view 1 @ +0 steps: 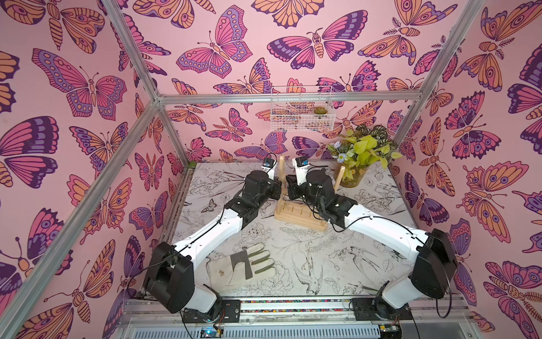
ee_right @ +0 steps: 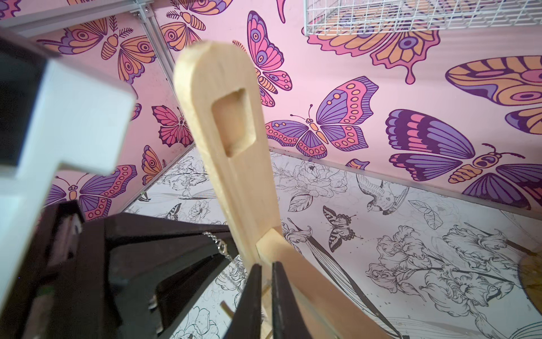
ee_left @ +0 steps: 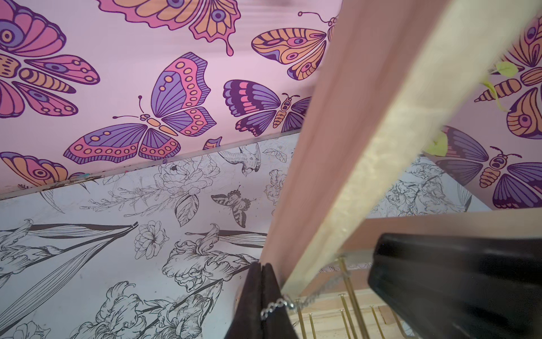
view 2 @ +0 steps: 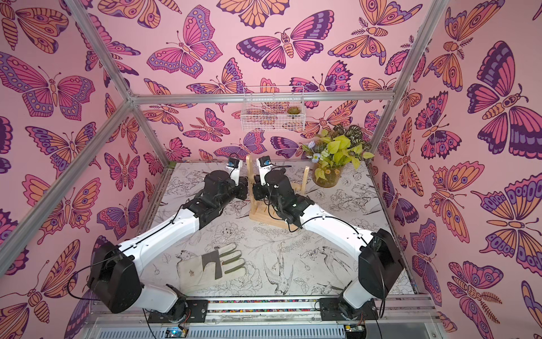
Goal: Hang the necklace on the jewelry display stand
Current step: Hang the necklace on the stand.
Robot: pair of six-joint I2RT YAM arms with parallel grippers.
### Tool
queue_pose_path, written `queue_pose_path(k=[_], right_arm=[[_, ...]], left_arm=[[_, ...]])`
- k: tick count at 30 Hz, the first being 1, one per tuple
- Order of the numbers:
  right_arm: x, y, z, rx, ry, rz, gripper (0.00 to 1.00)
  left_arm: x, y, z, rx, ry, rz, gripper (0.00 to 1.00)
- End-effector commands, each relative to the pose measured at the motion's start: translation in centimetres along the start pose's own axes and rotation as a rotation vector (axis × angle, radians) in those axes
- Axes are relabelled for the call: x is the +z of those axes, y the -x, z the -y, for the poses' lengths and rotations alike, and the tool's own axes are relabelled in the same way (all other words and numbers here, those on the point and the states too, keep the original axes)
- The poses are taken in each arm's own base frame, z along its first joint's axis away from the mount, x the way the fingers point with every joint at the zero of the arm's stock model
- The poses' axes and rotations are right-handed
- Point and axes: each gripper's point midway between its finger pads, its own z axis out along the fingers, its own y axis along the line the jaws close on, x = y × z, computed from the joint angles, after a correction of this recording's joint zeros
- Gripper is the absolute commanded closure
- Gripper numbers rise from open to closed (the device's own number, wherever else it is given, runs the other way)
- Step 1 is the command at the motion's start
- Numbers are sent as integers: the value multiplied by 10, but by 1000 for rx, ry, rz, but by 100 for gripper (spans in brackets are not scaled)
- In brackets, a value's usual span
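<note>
Left claw (ee_left: 261, 265) clamping fine-linked silvery necklace (ee_left: 274, 306), seemingly touching smooth wooden stand (ee_left: 404, 132)

The far centre is congested: the jewelry display stand (view 1: 299, 218) occupies it, with the left gripper (ee_left: 261, 265) and the right gripper (ee_right: 267, 265) close on either side of its left upright, so only narrow slots exist there. At far right the potted plant (view 1: 356, 158) stands close to the stand's right upright and obstructs that flank, while the white wire basket (view 1: 302, 108) hangs on the far wall above. The near half of the table (view 1: 278, 243) lies open between the two arms, except for the glove (view 1: 243, 264) at near left.
</note>
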Motion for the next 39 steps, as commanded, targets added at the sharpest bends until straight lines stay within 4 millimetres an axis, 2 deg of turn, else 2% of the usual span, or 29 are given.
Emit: queue_pose_path(k=[1,4,6,18,23,30,39], right_arm=[[3,-14,5,-30,-19,-69,78],[1,-18,7,-44,-28,-83,73],[-11,-4,7,-45,-27,-55,71],[-42,22,3,-50,10,-27,56],[-54,15,1,0,71,-75,51],[-71,3,16,40,39,-73,49],[-74,-12,16,49,47,-110,49]], left_arm=[[0,9,4,-24,-30,28,100],[0,8,4,-29,-35,25,100],[0,7,5,-31,-41,24,100],[4,-1,9,-43,-64,0,100],[4,-5,13,-51,-84,-18,100],[6,-22,12,-72,-84,-56,100],[5,-24,16,-95,-111,-66,79]])
